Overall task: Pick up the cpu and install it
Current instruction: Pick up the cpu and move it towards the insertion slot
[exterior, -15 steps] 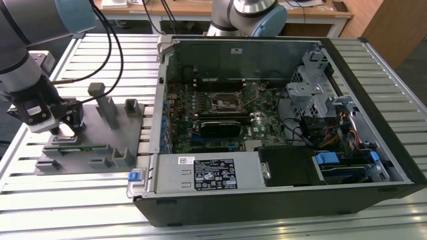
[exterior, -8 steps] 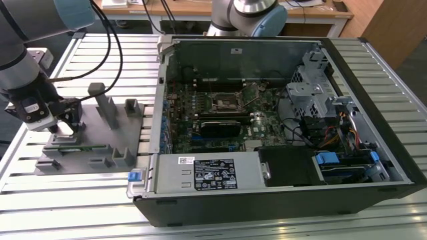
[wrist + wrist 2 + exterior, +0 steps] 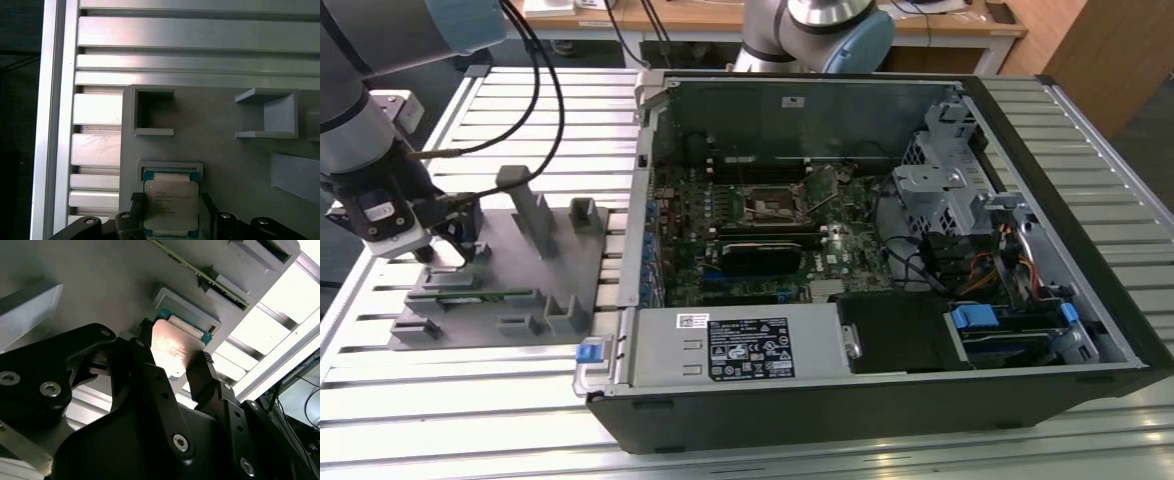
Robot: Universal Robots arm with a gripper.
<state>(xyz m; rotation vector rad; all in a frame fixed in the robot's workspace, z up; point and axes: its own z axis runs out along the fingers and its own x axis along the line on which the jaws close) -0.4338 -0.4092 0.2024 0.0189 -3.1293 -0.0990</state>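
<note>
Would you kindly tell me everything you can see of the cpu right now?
The cpu is a small flat square chip with a shiny silver metal top bearing faint print and a thin green edge. It lies flat, top up, in a raised grey pocket on the grey fixture plate, outside the computer case. The gripper is down around it; it most likely grips it.

Grey tubular arm point(image 3: 354, 130) with a pale blue joint cap point(image 3: 454, 20); black cables point(image 3: 547, 85) trail along it; black gripper point(image 3: 175, 342), studded with silver screws point(image 3: 180, 442).
</note>
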